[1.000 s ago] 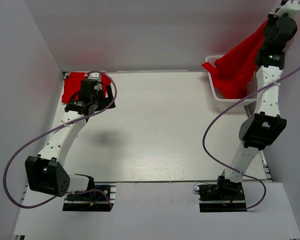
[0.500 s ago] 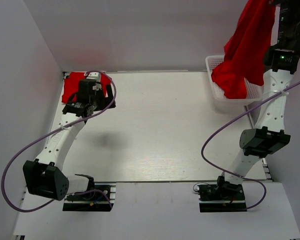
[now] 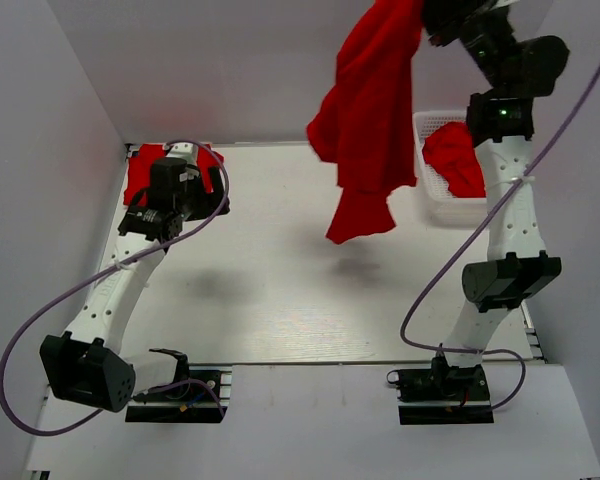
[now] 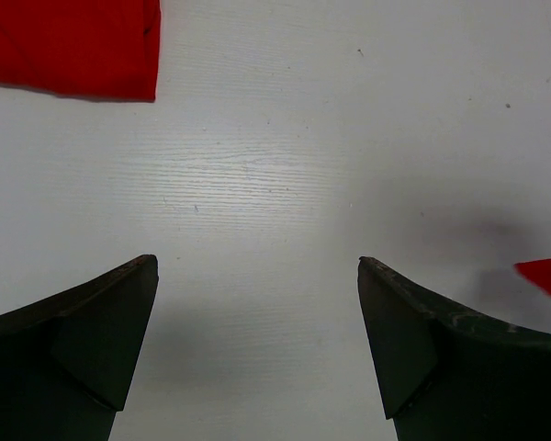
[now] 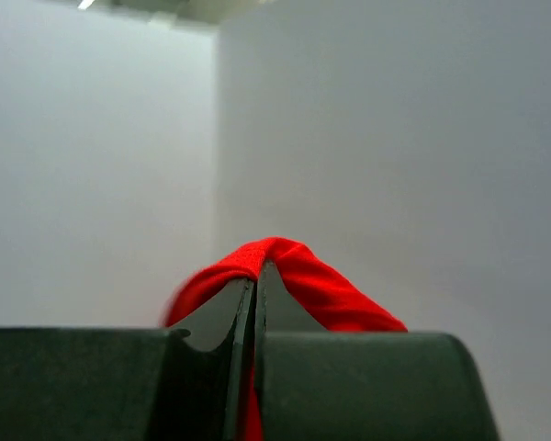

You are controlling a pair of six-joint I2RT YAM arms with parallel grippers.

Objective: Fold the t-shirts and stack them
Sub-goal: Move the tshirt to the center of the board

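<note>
Top external view: the right gripper, clamped on a fold of cloth, holds a red t-shirt hanging high above the table, beside the white basket where another shirt lies. The left gripper, fingers spread, hovers near the folded shirt at the far-left corner.

Hanging t-shirt bars the far middle; near table open.
</note>
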